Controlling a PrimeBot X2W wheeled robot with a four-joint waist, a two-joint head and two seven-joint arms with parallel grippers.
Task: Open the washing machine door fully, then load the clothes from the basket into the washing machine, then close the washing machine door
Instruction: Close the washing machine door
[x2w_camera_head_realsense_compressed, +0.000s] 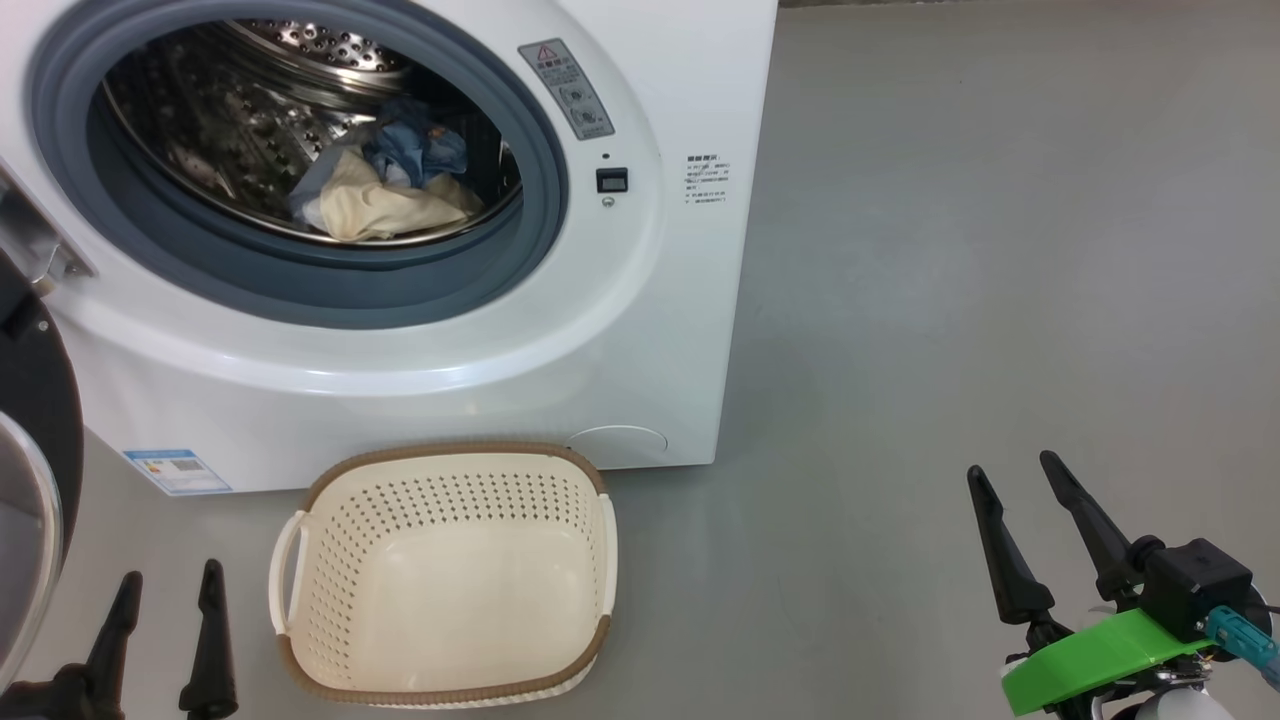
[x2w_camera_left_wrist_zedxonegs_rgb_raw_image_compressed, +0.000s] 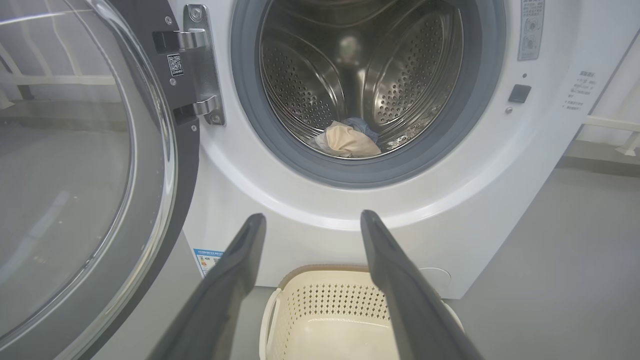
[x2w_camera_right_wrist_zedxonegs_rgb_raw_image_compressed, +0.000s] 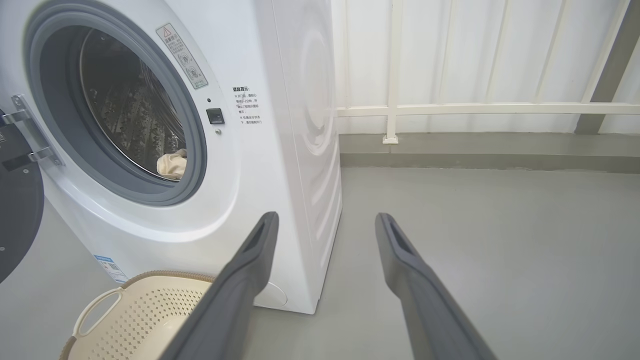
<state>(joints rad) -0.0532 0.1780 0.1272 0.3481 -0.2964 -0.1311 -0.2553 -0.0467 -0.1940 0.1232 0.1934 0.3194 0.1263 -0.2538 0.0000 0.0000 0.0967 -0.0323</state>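
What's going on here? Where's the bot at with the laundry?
Nothing is being handled right now. The clothes lie in the drum of the washing machine, and the basket on the floor in front of it is empty. The washing machine door stands wide open. The left gripper and right gripper are both open and hold nothing, one on each side of the basket. Loading looks done; the door is not yet closed.

Lighting is bright, even and diffuse; no hard shadows are recorded. A faint soft shadow is noted on the floor (x2w_camera_head_realsense_compressed: 800, 400) beside the washing machine (x2w_camera_head_realsense_compressed: 640, 330). Glints are seen on the steel drum (x2w_camera_left_wrist_zedxonegs_rgb_raw_image_compressed: 400, 75), and pale reflections on the washing machine door (x2w_camera_left_wrist_zedxonegs_rgb_raw_image_compressed: 65, 175) glass. Straight edges are bowed in both wrist views. Focus is sharp.
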